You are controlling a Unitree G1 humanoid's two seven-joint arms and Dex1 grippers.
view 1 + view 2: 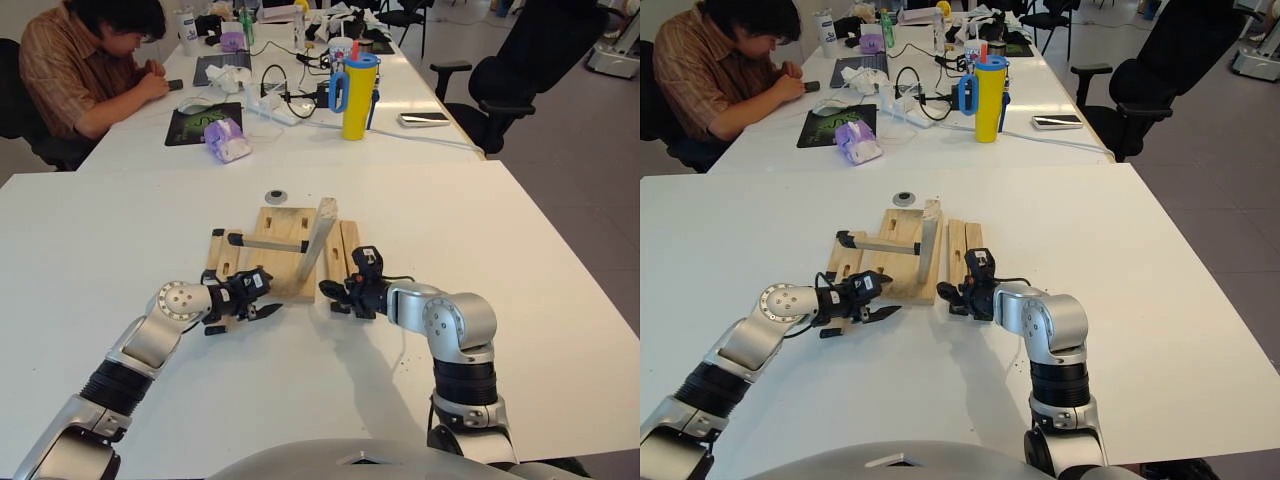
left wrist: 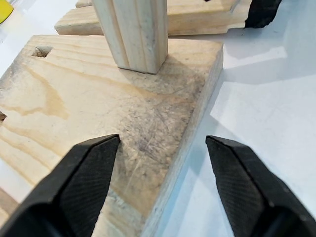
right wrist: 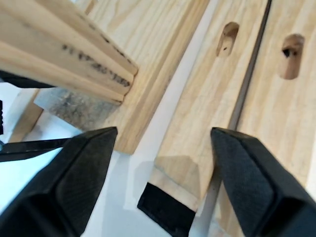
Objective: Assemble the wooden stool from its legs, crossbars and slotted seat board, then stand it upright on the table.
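Note:
The slotted seat board [image 1: 275, 225] lies flat mid-table. One pale leg [image 1: 320, 235] stands tilted on its near right corner, and a grey crossbar [image 1: 268, 244] runs from it to the left. Two slotted legs [image 1: 345, 245] lie flat against the board's right edge; more wooden pieces [image 1: 222, 252] lie at its left edge. My left gripper [image 1: 268, 297] is open at the board's near edge; that edge runs between its fingers, below the standing leg [image 2: 133, 34]. My right gripper [image 1: 330, 298] is open around the near, black-padded end of a lying leg [image 3: 177, 173].
A small dark round disc [image 1: 276, 196] lies just beyond the board. On the adjoining far table stand a yellow jug [image 1: 358, 95], cables and a purple packet [image 1: 228, 140], with a person seated there. White tabletop spreads to both sides and in front.

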